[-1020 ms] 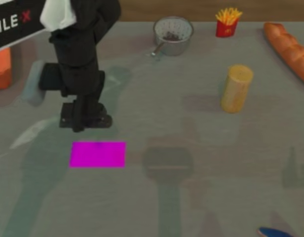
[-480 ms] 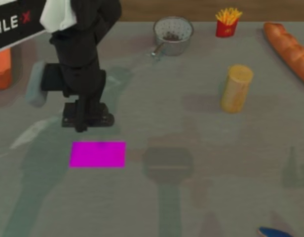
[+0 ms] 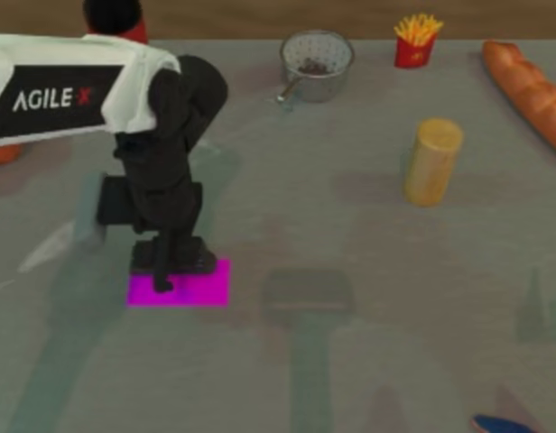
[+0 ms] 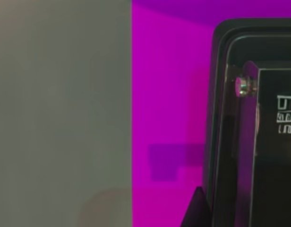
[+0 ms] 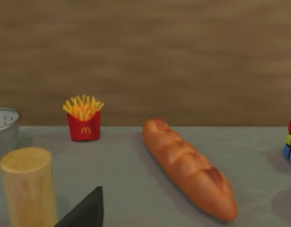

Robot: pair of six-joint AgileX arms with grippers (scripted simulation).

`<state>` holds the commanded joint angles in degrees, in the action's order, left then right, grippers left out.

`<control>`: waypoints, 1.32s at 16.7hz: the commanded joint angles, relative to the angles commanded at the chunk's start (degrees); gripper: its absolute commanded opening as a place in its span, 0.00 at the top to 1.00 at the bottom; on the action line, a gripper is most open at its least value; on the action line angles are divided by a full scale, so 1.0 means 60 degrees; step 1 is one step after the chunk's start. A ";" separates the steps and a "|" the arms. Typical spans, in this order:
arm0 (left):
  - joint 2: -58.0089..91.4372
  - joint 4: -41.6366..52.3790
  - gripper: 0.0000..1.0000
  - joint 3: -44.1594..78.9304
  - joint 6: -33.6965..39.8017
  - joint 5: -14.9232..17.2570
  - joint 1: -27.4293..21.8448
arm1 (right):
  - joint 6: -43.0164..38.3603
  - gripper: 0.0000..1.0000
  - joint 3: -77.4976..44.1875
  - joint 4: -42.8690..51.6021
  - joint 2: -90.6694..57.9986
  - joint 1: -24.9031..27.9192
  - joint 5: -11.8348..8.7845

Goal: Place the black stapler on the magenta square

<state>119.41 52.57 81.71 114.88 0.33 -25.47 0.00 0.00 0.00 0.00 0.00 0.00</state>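
Black stapler (image 3: 174, 259): gripped crosswise by the left gripper, over the far edge of the magenta square; touching or just above, cannot tell.
Magenta square (image 3: 201, 290): flat on the table's left half.
Left gripper (image 3: 166, 268): clenched around the stapler, pointing down.
Right arm: parked out of the top view; whether its gripper is clenched or released, I cannot tell.

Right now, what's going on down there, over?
Left gripper low over the flat magenta square, shut on the small black stapler. Stapler over the square's far edge. Right arm parked off-view. Nothing in the way.
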 joint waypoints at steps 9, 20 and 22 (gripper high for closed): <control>0.0106 -0.0344 0.77 -0.0298 -0.0005 -0.0001 0.0003 | 0.0000 0.00 0.0000 0.0000 0.0000 0.0000 0.0000; 0.0106 -0.0344 0.00 -0.0298 -0.0005 -0.0001 0.0003 | 0.0000 0.00 0.0000 0.0000 0.0000 0.0000 0.0000; 0.0106 -0.0344 0.00 -0.0298 -0.0005 -0.0001 0.0003 | 0.0000 0.00 0.0000 0.0000 0.0000 0.0000 0.0000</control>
<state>120.05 50.50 79.92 114.84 0.32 -25.45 0.00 0.00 0.00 0.00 0.00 0.00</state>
